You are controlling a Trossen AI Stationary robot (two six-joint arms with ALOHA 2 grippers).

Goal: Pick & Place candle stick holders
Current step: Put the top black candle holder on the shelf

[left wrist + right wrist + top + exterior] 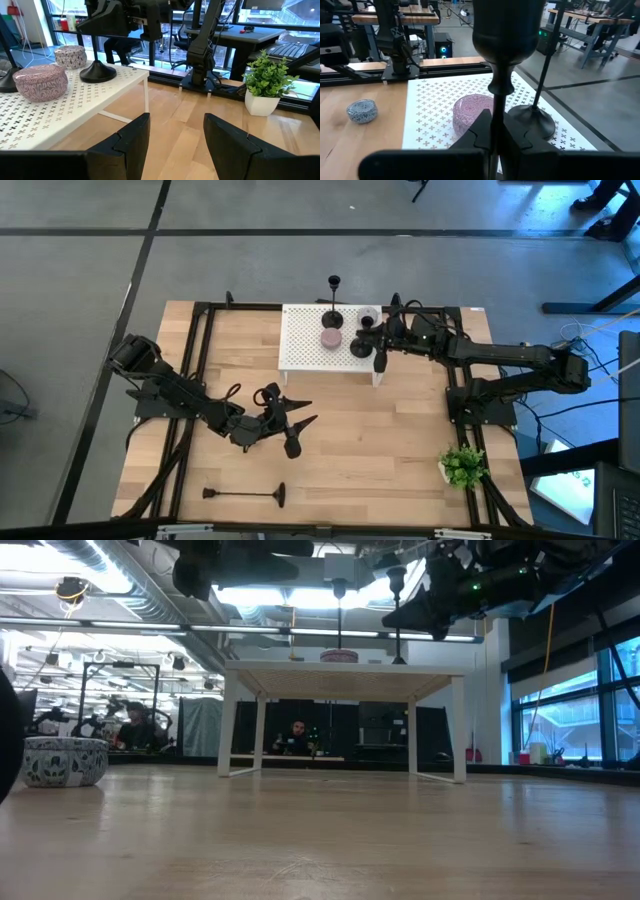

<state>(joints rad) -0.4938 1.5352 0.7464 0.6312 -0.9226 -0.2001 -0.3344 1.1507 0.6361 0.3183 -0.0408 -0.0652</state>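
Note:
One black candle stick holder (pixel 507 35) stands upright over the white perforated stand (pixel 300 350) at the table's far middle, with my right gripper (pixel 495 135) shut on its stem. A second holder (pixel 535 117) stands on its round base on the stand just beyond it. A third holder (pixel 245 495) lies on its side on the wood near the front left. My left gripper (pixel 175 140) hovers open over the table's middle (pixel 298 420), pointing level toward the table's right side, with nothing between its fingers. My right gripper pinches the holder's thin stem (pixel 496 102), just below the cup top, between its two fingers. The fingers come in roughly level from the table's right and lie across the stem. The holder stays upright, and its round base (pixel 97 74) looks set on the stand's top.
A pink patterned tin (pixel 475 112) and a second tin (pixel 70 56) sit on the stand beside the holders. A small grey-blue tin (pixel 362 110) lies on the wood beside the stand. A potted green plant (pixel 462 465) stands at the near right. Black frame rails run along both table sides.

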